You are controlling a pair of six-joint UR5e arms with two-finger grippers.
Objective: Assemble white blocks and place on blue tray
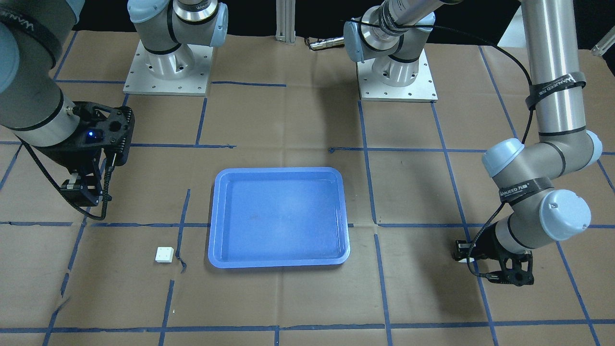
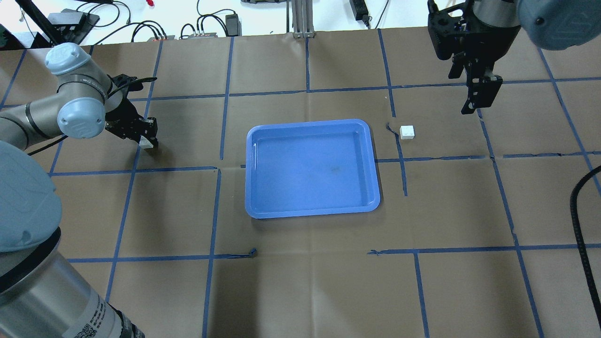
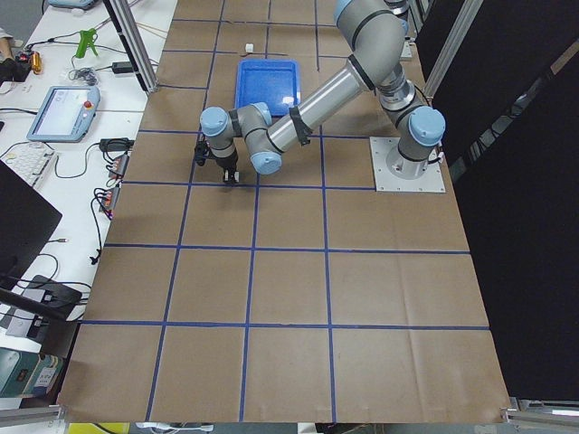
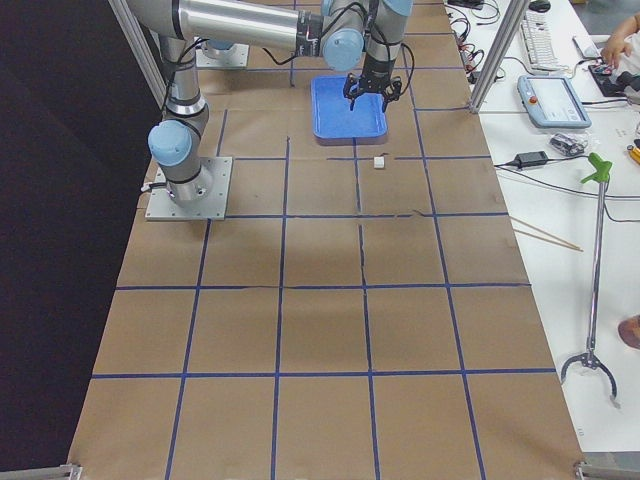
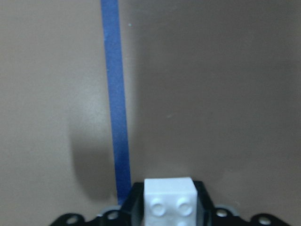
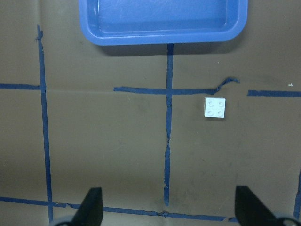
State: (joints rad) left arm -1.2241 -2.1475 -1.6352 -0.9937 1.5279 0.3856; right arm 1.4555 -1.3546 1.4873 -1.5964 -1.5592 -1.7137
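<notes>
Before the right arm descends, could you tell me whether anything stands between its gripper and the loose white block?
Nothing visible does: the open right gripper has a free path to the block beside the tray.

place: robotics lab | evidence: teach pendant, loose cables, tape-gridded table

Diffuse overhead light fell evenly on the table. The blue tray carried a faint sheen. The left wrist view was blurred, its white block overexposed.
</notes>
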